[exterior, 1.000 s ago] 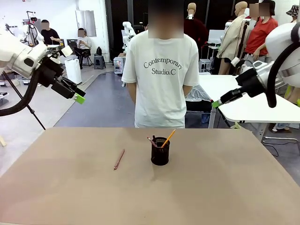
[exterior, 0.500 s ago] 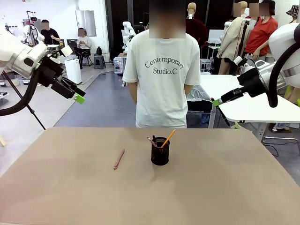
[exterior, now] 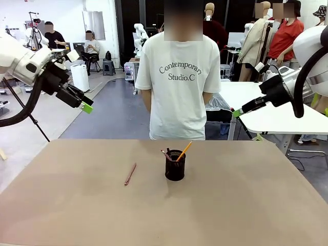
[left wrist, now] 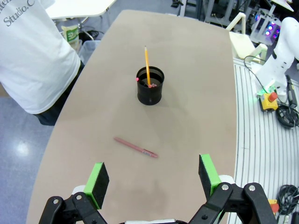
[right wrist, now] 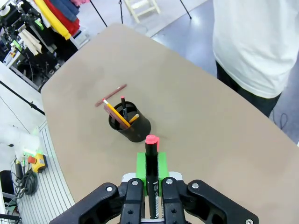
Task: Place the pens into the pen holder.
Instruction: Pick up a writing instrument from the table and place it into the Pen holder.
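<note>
Surface: brown counter [exterior: 246, 205], person [exterior: 178, 87] in a white T-shirt at its far edge, workshop behind | Cup: black mesh pen holder [exterior: 175, 167] mid-counter — orange pencil [exterior: 184, 150] and red-tipped pen [exterior: 166, 152] stand in it | reddish pen [exterior: 130, 174] lies flat at its 9 o'clock | left end effector [left wrist: 152, 168] raised, pads apart | right end effector [right wrist: 151, 163] raised — clamped on a black pen [right wrist: 150, 149].

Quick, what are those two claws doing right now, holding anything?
Left gripper: open, holding nothing.
Right gripper: closed on a black pen with a red tip.
</note>
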Robot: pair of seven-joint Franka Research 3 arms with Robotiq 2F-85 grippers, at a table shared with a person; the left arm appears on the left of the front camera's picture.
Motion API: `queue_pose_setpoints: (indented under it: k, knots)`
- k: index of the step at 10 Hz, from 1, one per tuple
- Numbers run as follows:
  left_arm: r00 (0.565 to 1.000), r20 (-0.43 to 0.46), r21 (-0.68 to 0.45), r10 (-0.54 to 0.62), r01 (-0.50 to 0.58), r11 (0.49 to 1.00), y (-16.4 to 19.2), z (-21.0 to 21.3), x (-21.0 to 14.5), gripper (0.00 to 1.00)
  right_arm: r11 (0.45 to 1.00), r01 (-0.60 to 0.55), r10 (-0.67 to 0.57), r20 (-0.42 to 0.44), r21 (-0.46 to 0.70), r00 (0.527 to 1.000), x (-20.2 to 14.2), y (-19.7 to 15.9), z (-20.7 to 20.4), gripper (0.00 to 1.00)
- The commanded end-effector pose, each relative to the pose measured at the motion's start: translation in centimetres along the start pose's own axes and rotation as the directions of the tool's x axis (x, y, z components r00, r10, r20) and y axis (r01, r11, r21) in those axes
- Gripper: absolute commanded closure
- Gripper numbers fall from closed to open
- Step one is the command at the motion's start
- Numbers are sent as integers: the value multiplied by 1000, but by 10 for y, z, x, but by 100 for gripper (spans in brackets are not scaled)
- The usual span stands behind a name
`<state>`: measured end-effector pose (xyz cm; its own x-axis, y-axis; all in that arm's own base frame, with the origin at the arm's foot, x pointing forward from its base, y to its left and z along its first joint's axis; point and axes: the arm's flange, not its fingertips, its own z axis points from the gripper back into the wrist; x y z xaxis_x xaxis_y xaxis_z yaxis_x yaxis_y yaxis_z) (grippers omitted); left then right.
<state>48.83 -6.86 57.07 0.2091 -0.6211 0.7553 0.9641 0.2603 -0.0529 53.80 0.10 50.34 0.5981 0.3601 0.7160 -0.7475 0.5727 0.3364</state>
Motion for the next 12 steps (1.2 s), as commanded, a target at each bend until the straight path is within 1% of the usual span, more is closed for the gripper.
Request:
queue_pose_setpoints:
  k: [1,8,9,10,11,12]
  knots:
    - [1000,-4,1,-4,4,1000,1,1,2,0,1000,21,-21,-14,1,1000,4,3,1,100]
    - [1000,-4,1,-4,4,1000,1,1,2,0,1000,21,-21,-14,1,1000,4,3,1,100]
    - [1000,-4,1,-4,4,1000,1,1,2,0,1000,1,-1,0,0,1000,0,0,0,100]
    - [1000,-4,1,-4,4,1000,1,1,2,0,994,-35,28,65,105,997,-2,8,0,100]
    - [1000,-4,1,-4,4,1000,1,1,2,0,972,-144,115,157,185,981,15,3,-4,100]
    - [1000,-4,1,-4,4,1000,1,1,2,0,946,-191,141,198,261,970,21,9,-9,100]
